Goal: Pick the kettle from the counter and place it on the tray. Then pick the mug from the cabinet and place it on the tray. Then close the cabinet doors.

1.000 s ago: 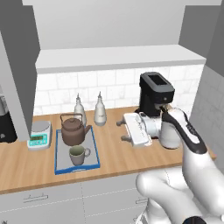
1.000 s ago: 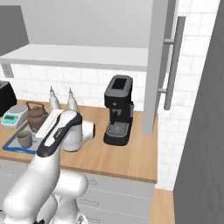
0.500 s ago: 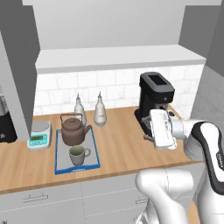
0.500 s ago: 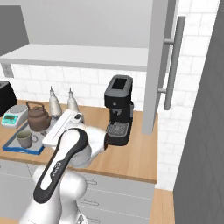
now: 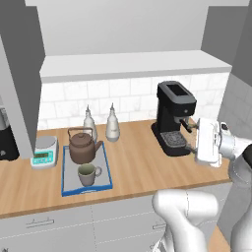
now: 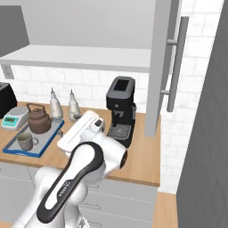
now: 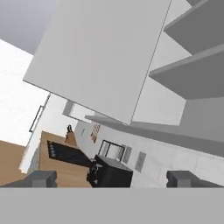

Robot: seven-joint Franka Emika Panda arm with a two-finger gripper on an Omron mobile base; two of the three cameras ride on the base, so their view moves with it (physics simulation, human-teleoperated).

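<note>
The kettle (image 5: 82, 146) stands upright on the tray (image 5: 65, 170), at the tray's 12 o'clock end in the left base view. The mug (image 5: 86, 173) stands upright on the same tray at its 6 o'clock end, just in front of the kettle, handle pointing toward 3 o'clock. The tray lies flat on the counter (image 5: 133, 165).

A scale (image 5: 44, 151) sits just beside the tray at its 10 o'clock. Two bottles (image 5: 101, 124) stand behind the tray, against the tiled wall. A coffee machine (image 5: 174, 117) stands at 3 o'clock from the tray, well apart from it.

The gripper (image 7: 111, 179) is released: in the hand view, the two fingertips (image 7: 40, 178) stand wide apart at the lower edge with nothing between them. In the left base view, the hand (image 5: 210, 142) is at the right edge of the counter, at 4 o'clock from the coffee machine and close beside it. In the right base view, the hand (image 6: 82, 130) lies tilted in front of the coffee machine (image 6: 120, 109), between it and the tray (image 6: 11, 147).

The cabinet door (image 6: 162, 62) stands open in the right base view, edge-on, with its bar handle (image 6: 176, 63) on the right-hand face. In the hand view, a door panel (image 7: 103, 54) occupies the upper middle, with the cabinet (image 7: 192, 65) shelves at 2 o'clock.
</note>
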